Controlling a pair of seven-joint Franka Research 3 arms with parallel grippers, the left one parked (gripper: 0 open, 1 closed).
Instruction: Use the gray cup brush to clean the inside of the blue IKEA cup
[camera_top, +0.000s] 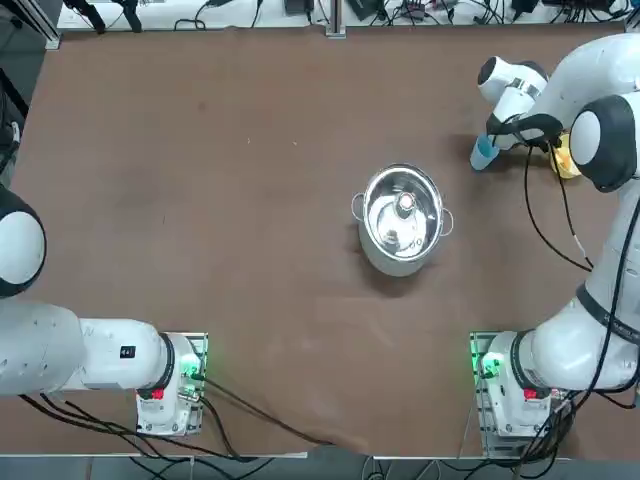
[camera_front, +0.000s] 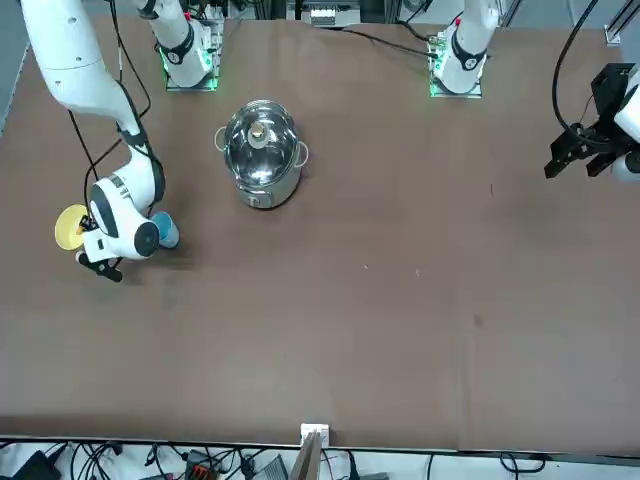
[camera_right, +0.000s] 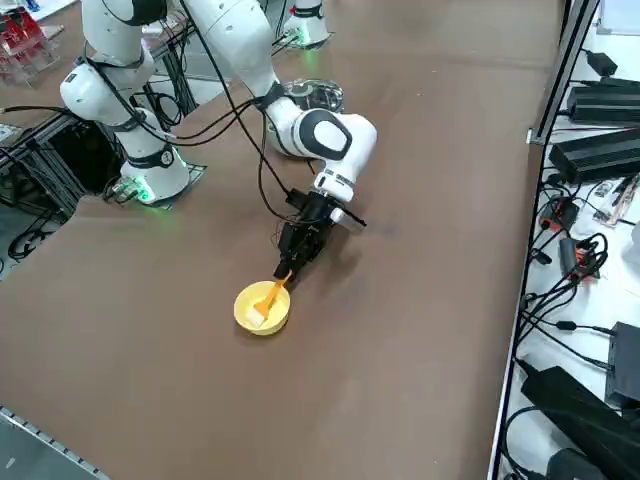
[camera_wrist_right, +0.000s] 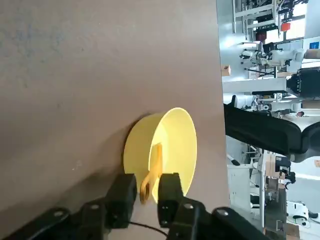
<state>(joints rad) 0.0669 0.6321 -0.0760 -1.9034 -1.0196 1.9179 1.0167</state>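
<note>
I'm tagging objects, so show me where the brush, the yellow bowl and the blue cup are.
brush (camera_wrist_right: 154, 162): right wrist view, on its orange handle inside the bowl.
yellow bowl (camera_right: 246, 315): right side view, on its near rim.
blue cup (camera_top: 482, 155): top view, on its side wall.

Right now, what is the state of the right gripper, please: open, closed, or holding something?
Right gripper: at the small yellow plastic bowl, fingers closing around the handle end of the slim orange cup brush that lies in the bowl; not yet lifted.

Orange brush (camera_right: 268, 299) tilted in bowl; blue cup (camera_top: 483, 153) apparently upright.
</note>
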